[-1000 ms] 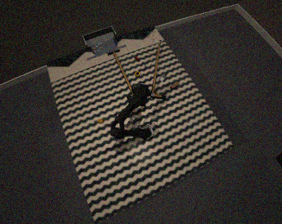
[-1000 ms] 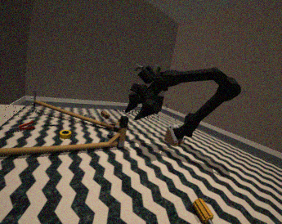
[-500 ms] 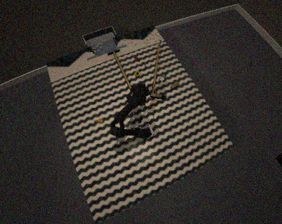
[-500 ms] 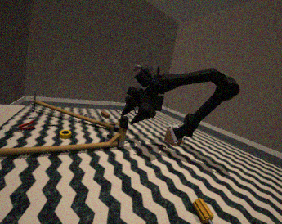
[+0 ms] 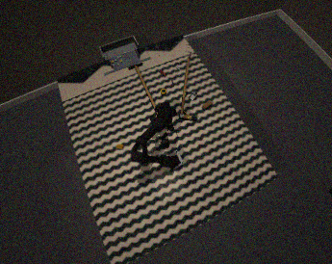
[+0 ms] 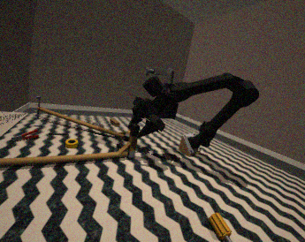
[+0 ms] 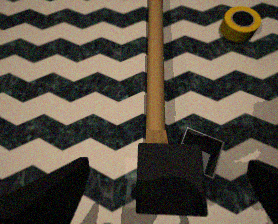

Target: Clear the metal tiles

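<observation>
The long scraper's wooden handle runs from the steel plate toward the arm. Its near end carries an upright black grip block. My gripper is open, with its fingers apart on either side of the block in the wrist view; whether they touch it is hidden. The steel bench plate lies at the far end, with the scraper's dark head at its near edge. Small yellowish specks show on the plate, too small to count. The catch box stands behind it.
A second wooden-handled tool lies to the right in the top view. A yellow tape roll lies between the handles. Red-handled pliers, a brown piece and an orange ribbed piece also lie around.
</observation>
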`<state>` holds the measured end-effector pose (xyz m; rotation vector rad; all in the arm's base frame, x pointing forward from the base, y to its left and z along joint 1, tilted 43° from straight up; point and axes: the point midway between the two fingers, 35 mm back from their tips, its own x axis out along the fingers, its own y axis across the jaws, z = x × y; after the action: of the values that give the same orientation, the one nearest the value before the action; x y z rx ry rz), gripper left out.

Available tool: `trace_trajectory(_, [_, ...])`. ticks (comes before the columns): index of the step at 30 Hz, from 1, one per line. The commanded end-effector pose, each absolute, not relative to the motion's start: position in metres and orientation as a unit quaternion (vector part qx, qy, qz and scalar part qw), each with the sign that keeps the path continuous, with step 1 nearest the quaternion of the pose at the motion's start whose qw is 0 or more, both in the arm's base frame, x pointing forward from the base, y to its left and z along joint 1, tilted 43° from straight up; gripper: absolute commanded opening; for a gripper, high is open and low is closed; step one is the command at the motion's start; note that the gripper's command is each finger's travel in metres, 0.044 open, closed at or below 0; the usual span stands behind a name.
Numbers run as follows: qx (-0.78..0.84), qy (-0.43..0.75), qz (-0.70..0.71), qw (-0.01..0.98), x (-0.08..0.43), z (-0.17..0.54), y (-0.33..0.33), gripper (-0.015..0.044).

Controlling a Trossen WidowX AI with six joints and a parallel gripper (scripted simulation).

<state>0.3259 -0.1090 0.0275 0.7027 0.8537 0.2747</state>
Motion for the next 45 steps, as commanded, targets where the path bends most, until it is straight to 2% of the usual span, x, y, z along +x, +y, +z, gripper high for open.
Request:
trace_trajectory(1, [0.338,0.409,0.128,0.838,0.328,0.019,-0.103,0.044])
trace_trajectory(17, [0.34,0.406,0.129,0.838,0.34,0.009,-0.09,0.044])
trace_trajectory(30, [0.335,0.402,0.133,0.842,0.341,0.014,-0.093,0.0099])
trace_trajectory(37, [0.335,0.402,0.133,0.842,0.341,0.014,-0.093,0.0052])
trace_trajectory(39, [0.335,0.402,0.133,0.842,0.341,0.014,-0.093,0.0])
trace_trajectory(45, [0.339,0.402,0.134,0.84,0.341,0.014,-0.094,0.0])
